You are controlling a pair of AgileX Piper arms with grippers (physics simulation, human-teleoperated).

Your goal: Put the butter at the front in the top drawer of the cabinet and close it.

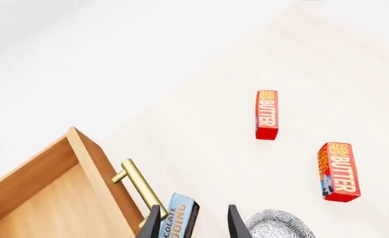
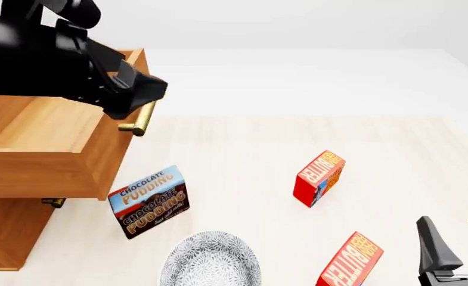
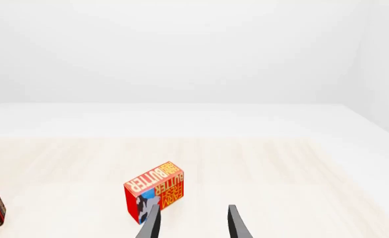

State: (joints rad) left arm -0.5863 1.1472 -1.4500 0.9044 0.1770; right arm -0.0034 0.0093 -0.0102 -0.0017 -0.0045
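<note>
Table top [image 2: 242, 149]: I see pale, whitewashed wood grain running across the whole work area.
Table edge: in my front view the planking ends in a straight line at the far side and along the right.
Surround [image 2: 313, 77]: beyond the planks I get a plain white floor-like surface.
Back wall [image 3: 181, 49]: flat, off-white, featureless; it meets the white ground in a soft horizontal line.
Light: I read it as even and diffuse, with only faint, soft shadows.
</note>
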